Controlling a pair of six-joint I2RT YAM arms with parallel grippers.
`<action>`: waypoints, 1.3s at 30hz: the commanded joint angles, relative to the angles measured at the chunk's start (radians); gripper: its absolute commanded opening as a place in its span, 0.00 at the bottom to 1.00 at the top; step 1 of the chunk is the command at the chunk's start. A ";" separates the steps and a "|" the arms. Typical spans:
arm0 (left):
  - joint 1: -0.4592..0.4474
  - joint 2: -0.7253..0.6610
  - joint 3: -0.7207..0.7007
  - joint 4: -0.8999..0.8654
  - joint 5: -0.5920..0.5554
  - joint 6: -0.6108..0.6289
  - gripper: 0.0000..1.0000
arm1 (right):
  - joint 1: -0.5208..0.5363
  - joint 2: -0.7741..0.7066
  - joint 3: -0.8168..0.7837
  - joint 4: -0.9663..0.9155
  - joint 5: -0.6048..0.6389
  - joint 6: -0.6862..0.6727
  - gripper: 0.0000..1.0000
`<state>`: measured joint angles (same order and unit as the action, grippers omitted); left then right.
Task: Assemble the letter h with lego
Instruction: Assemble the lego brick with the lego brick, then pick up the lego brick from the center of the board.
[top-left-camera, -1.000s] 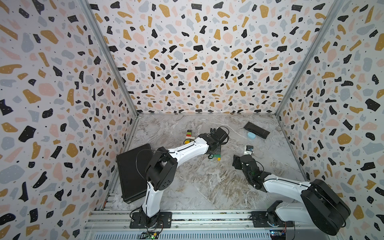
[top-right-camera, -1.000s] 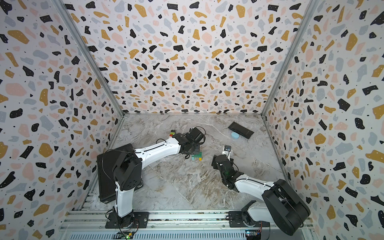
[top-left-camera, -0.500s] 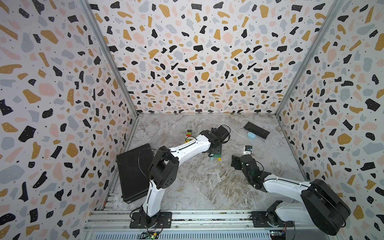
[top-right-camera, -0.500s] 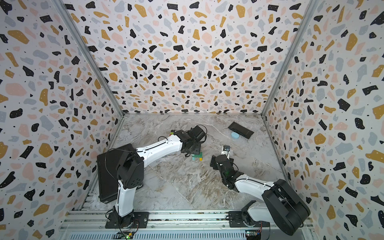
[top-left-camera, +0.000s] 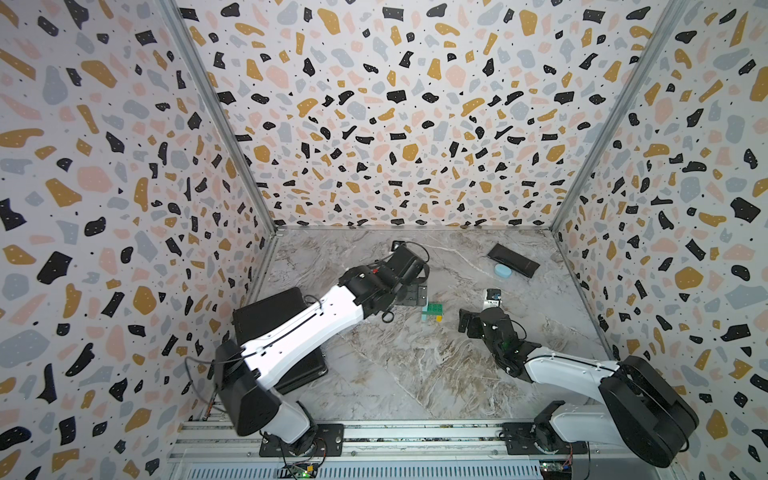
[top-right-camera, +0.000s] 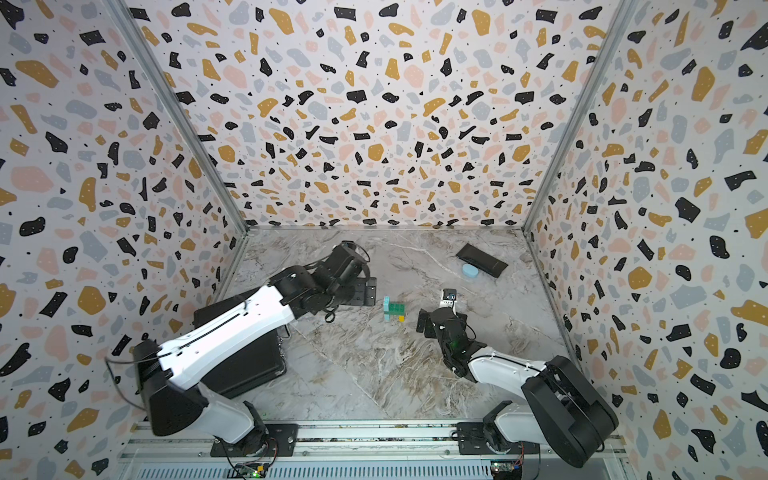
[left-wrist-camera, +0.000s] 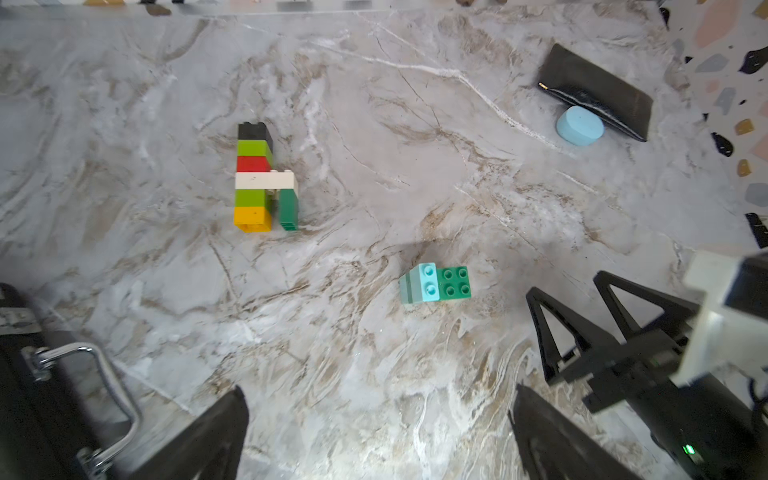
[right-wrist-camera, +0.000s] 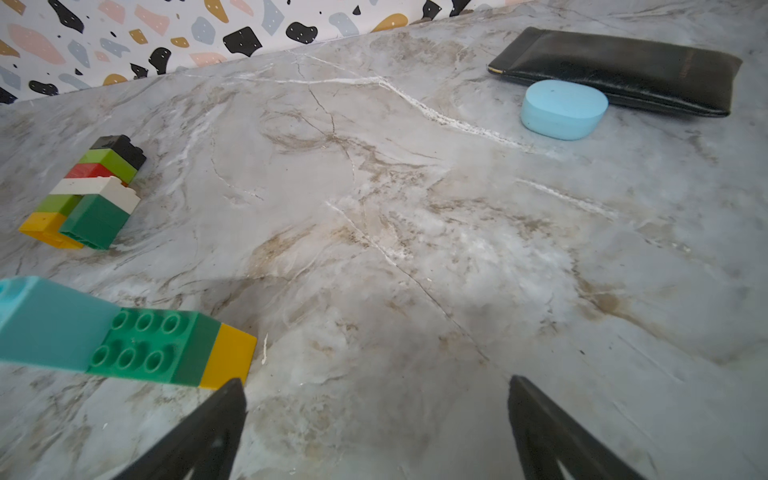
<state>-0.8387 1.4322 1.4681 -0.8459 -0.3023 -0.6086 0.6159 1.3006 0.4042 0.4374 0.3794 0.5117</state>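
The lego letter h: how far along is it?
Looks nearly done: the brick stack lying flat already reads as an h, column plus side leg. Nothing is in hand: left gripper and right gripper are open and empty. Left, perhaps: the small loose cluster lying apart, maybe spare.

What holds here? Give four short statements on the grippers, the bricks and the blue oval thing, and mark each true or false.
1. The left gripper and the right gripper are both open and empty. True.
2. The blue oval thing sits on top of the black pouch. False: it lies on the table beside the pouch, at its edge.
3. In the lying stack, the long white brick sits between a red brick and a lime brick. True.
4. The right gripper clamps the small brick cluster. False: the cluster stands free on the table, apart from both grippers.
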 joint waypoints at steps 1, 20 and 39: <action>0.001 -0.092 -0.059 -0.109 -0.045 0.069 0.99 | -0.013 0.027 0.049 0.005 -0.037 -0.027 1.00; 0.009 -0.588 -0.511 -0.038 -0.170 0.194 0.99 | -0.168 0.361 -0.075 0.760 -0.781 -0.345 0.99; 0.027 -0.576 -0.511 -0.048 -0.061 0.194 0.99 | -0.326 0.429 0.372 -0.037 -1.273 -0.565 0.99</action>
<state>-0.8188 0.8585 0.9340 -0.9115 -0.3817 -0.4088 0.2890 1.7298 0.7387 0.4969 -0.8429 0.0277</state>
